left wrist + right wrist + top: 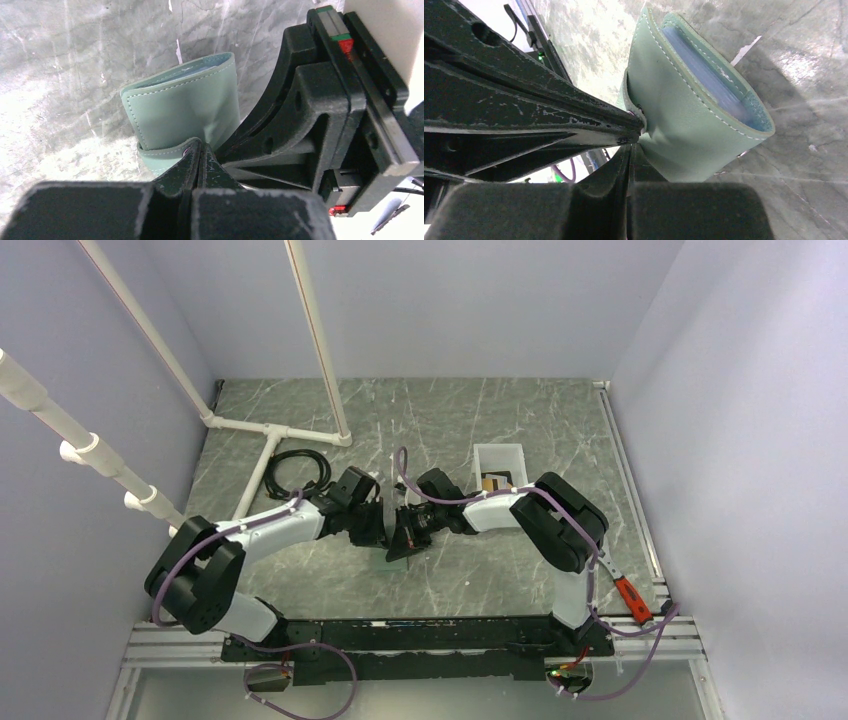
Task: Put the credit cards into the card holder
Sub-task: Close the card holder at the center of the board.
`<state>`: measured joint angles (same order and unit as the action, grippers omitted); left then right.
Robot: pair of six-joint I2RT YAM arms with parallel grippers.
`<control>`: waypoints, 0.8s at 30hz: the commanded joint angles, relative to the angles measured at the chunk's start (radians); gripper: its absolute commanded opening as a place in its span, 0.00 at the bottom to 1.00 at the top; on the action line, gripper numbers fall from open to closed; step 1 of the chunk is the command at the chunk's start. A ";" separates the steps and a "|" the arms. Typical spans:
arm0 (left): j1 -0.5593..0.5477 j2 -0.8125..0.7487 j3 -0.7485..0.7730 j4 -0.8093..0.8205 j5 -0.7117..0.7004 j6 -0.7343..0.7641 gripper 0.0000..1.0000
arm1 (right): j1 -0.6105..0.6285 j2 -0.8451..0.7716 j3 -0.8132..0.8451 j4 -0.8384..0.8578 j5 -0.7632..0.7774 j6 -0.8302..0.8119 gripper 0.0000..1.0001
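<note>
The left fingers [180, 172] are clenched on an edge of the sage-green card holder [185, 105], which is folded, with its blue lining seen at the rim, to the left of the white bin [498, 453] and nearer the arm bases. The right fingers [599, 197] are clenched on that same edge, tip to tip with the left ones.

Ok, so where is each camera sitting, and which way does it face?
Top external: fixed above and behind the bases, looking down at the table. It shows both arms, with the left gripper and right gripper meeting at the card holder.
Left wrist: on the left arm, looking along its own shut fingers at the card holder; the right gripper's body fills the right.
Right wrist: on the right arm, facing the opposite way; own fingers below, the left gripper's from the left.
Shared: both wrist views show the card holder and the other gripper.
</note>
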<state>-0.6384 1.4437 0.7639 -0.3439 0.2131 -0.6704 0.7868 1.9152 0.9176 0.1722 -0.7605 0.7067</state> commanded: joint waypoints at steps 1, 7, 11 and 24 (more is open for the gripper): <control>-0.004 0.024 -0.012 0.020 -0.005 -0.009 0.00 | 0.008 0.043 0.003 -0.049 0.125 -0.049 0.00; 0.012 0.029 -0.058 0.061 0.000 -0.031 0.00 | 0.008 0.044 0.003 -0.052 0.126 -0.051 0.00; 0.078 0.024 -0.140 0.156 0.067 -0.044 0.00 | 0.008 0.042 0.004 -0.058 0.127 -0.054 0.00; 0.215 0.174 -0.409 0.549 0.205 -0.141 0.00 | 0.008 0.039 -0.009 -0.069 0.137 -0.056 0.00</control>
<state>-0.4473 1.5093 0.4786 0.1978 0.5827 -0.8307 0.7860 1.9152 0.9211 0.1627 -0.7589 0.7029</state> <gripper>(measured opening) 0.007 0.007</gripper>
